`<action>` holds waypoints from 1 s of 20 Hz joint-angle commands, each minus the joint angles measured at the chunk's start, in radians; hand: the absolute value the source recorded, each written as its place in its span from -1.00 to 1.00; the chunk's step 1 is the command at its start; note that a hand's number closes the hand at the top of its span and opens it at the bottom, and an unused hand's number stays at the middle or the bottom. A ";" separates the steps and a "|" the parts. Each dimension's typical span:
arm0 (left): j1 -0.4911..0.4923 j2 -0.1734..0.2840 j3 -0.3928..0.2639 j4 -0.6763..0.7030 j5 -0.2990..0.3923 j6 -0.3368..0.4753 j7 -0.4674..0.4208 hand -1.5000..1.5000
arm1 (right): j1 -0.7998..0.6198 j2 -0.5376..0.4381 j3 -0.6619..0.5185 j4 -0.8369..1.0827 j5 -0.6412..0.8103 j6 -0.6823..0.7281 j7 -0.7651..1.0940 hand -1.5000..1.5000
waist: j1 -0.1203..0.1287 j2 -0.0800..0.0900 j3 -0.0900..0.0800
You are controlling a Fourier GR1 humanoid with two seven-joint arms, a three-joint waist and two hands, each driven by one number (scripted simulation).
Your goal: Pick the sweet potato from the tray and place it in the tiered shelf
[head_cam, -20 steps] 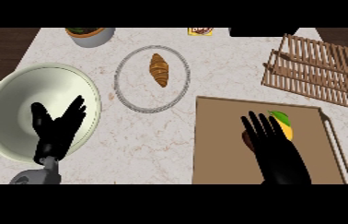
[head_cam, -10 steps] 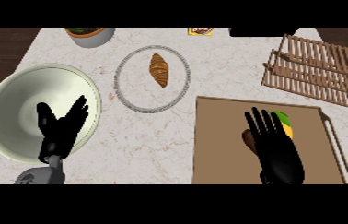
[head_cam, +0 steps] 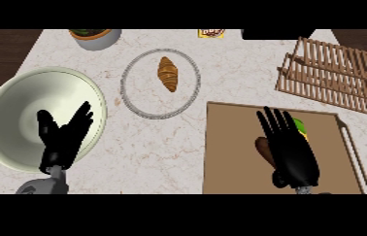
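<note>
Right hand (head_cam: 290, 147), fingers (head_cam: 276, 123) straight and released, hovers over the tray (head_cam: 229, 152) at lower right; sweet potato (head_cam: 264, 150) shows beside its thumb, on the tray. Left hand (head_cam: 63, 139) rests open over the bowl (head_cam: 28, 99), lower left. Tiered shelf (head_cam: 326, 75) upper right.

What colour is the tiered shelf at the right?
Light wooden brown, slatted tiered shelf; the head view shows it best.

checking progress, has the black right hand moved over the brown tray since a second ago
Yes. The black right hand has shifted slightly toward the tray's far edge, uncovering more of the sweet potato on the brown tray, fingers straight.
</note>
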 commanded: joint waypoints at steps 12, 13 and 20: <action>-0.036 0.015 0.033 0.040 0.010 -0.041 0.021 0.00 | -0.038 0.023 0.035 0.194 0.047 0.026 -0.174 1.00 | -0.001 0.008 0.002; -0.023 -0.019 0.013 0.016 -0.010 0.002 0.030 0.00 | -0.037 0.031 0.037 0.231 0.042 0.007 -0.190 1.00 | 0.002 0.009 0.002; 0.034 -0.017 0.015 -0.021 -0.011 -0.009 0.007 0.00 | 0.038 0.038 -0.078 0.105 -0.150 -0.018 -0.273 1.00 | -0.003 0.007 0.003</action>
